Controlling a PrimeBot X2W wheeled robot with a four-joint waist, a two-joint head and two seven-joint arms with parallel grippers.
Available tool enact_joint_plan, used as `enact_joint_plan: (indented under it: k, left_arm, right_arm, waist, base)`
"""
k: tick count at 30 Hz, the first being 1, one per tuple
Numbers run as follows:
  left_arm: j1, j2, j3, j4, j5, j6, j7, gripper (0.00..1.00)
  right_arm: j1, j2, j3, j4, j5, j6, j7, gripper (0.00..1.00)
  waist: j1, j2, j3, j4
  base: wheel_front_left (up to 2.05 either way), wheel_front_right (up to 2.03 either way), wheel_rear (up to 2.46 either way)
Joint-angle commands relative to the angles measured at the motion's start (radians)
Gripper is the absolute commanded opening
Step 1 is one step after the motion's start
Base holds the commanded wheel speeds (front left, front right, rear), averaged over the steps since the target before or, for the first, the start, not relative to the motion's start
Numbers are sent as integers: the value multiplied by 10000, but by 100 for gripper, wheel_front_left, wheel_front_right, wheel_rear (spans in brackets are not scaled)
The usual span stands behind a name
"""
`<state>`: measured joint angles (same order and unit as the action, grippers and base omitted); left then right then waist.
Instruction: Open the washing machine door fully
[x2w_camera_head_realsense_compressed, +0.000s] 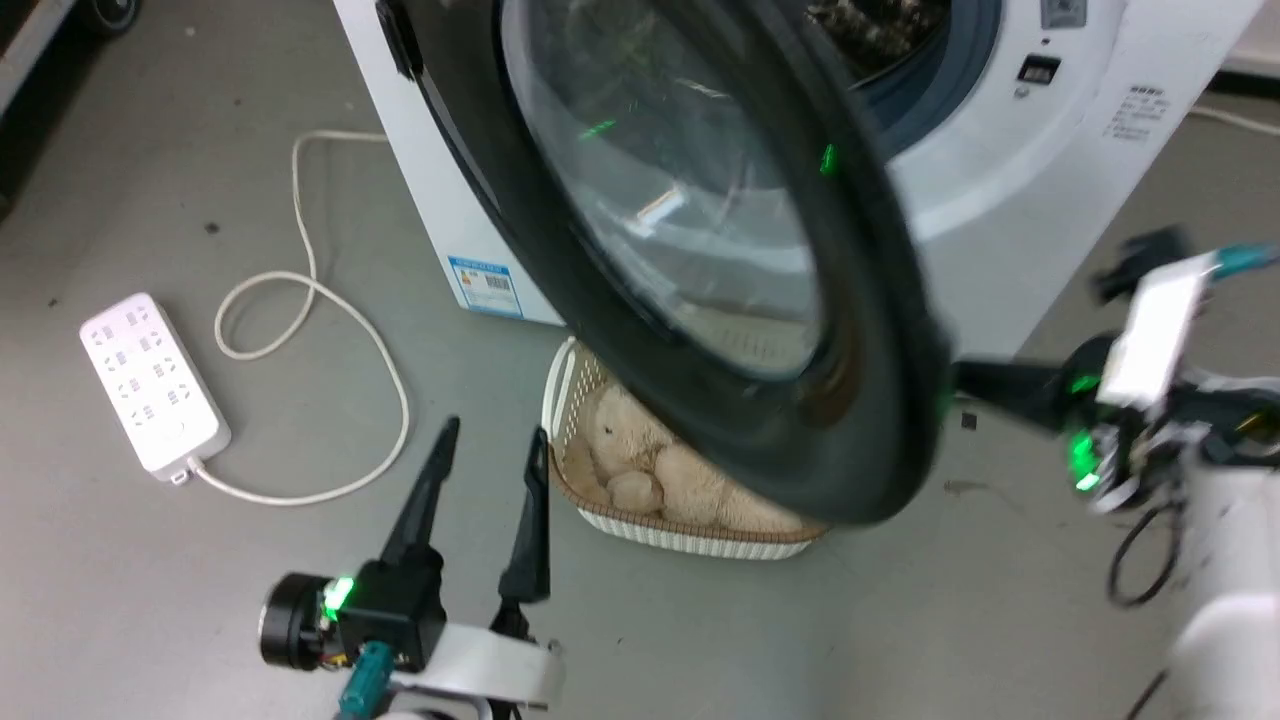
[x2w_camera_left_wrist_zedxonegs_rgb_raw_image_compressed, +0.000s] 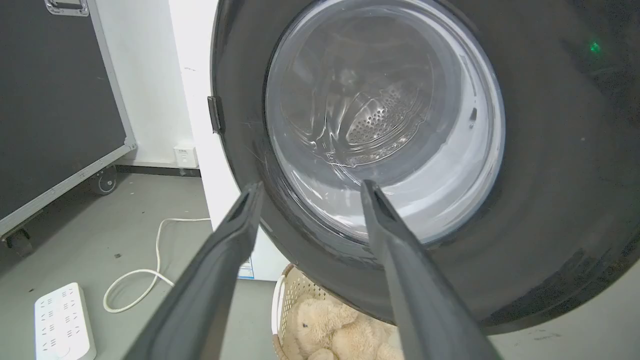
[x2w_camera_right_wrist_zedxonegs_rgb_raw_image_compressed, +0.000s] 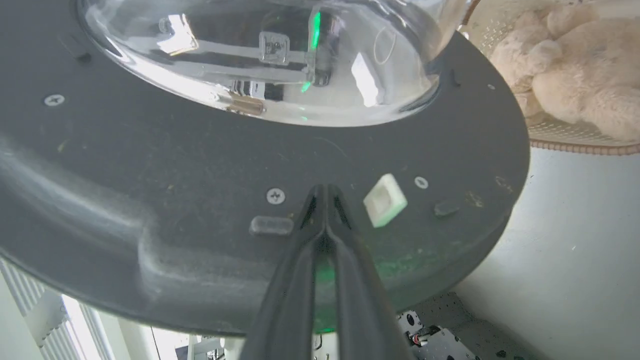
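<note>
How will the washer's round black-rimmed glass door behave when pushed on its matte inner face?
The round black-rimmed glass door looks rigid, so it likely swings whole. Its bulging glass suggests weight. The shut right gripper might slip on that smooth face.

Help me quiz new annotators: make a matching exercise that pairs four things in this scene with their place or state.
Things
1. left gripper
2. right gripper
3. plush bear
4. power strip

Place or state
A. on the floor beside the washing machine
B. shut, tips at the matte inner face of the washing machine door
C. open, holding nothing
D. lying in the cream basket

Pairs: 1-C, 2-B, 3-D, 4-A
</note>
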<state>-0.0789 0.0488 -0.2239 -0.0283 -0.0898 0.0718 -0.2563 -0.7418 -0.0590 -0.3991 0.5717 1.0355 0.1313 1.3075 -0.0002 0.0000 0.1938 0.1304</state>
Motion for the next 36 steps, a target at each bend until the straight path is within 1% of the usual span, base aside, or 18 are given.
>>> enact_joint_plan:
  k: [1, 7, 11, 12, 15, 17, 18, 19, 20, 23, 26, 28, 29, 31, 34, 36]
  left_arm:
    - [238, 14, -56, 55, 47, -76, -55, 100]
    - [665, 14, -52, 238, 74, -245, -55, 100]
    - [727, 14, -69, 295, 27, -281, -55, 100]
    - [763, 14, -72, 330, 11, -292, -55, 100]
    - [791, 14, -46, 335, 9, -311, -55, 100]
    - [823, 14, -1, 332, -1, -293, -55, 100]
    - [845, 14, 23, 322, -18, -275, -55, 100]
    - [866, 14, 54, 309, -46, -258, -55, 100]
    - [895, 14, 86, 297, -78, -244, -55, 100]
    - [998, 14, 219, 200, -542, -199, -55, 100]
    - [1033, 14, 412, 172, -588, -237, -55, 100]
    - [1037, 14, 544, 206, -595, -313, -55, 100]
    - [1049, 14, 568, 264, -623, -426, -55, 100]
    - [1062, 18, 672, 377, -673, -588, -55, 100]
    - [1055, 18, 888, 436, -741, -723, -55, 100]
    - [1068, 17, 963, 438, -740, -759, -55, 100]
  right_arm:
    - [490, 86, 518, -81, 448, -6, -97, 0]
    - [1829, 86, 2974, -786, 2121, -6, -1076, 0]
    - [2473, 87, 4234, -1348, 2928, -6, -1582, 0]
    - [2801, 87, 4912, -1680, 3295, -6, -1970, 0]
    - [3042, 87, 5375, -1865, 3467, -6, -2320, 0]
    - [3164, 87, 5434, -1912, 3384, -6, -2630, 0]
    - [3209, 87, 5342, -1923, 3276, -6, -2884, 25]
    - [3260, 87, 5242, -1954, 3151, -6, -3101, 98]
    - [3314, 87, 5128, -2038, 2983, -6, -3296, 100]
    - [3540, 35, 4679, -2657, 2373, -6, -3993, 100]
    - [3821, -103, 4163, -3644, 1572, -6, -5200, 100]
    - [4068, -519, 4163, -4556, 476, -6, -6400, 100]
    - [4264, -735, 4140, -4888, -122, -6, -7124, 100]
    - [4664, -1411, 4507, -5668, -1549, -6, -8632, 100]
    - [5341, -2158, 4837, -6248, -3465, -6, -10916, 100]
    - [5831, -2394, 4842, -6344, -4599, -6, -12173, 100]
  waist:
    - [2, 0, -199, 5]
    - [2, 0, -456, 18]
    - [2, 0, -561, 145]
    - [2, 0, -618, 227]
    - [2, 0, -687, 289]
    - [2, 0, -777, 311]
    - [2, 0, -831, 315]
    - [2, 0, -890, 310]
    - [2, 0, -952, 291]
    - [2, 0, -1069, 172]
    - [2, 0, -1172, -17]
    - [2, 0, -1247, -120]
    - [2, 0, -1313, -157]
    - [2, 0, -1402, -242]
    - [2, 0, -1478, -384]
    - [2, 0, -1538, -443]
  base:
    - [0, 0, 0]
    - [0, 0, 0]
    - [0, 0, 0]
    - [0, 0, 0]
    - [0, 0, 0]
    - [0, 0, 0]
    - [0, 0, 0]
    - [0, 0, 0]
    - [0, 0, 0]
    - [0, 0, 0]
    - [0, 0, 0]
    - [0, 0, 0]
    - [0, 0, 0]
    - [0, 0, 0]
    - [0, 0, 0]
    - [0, 0, 0]
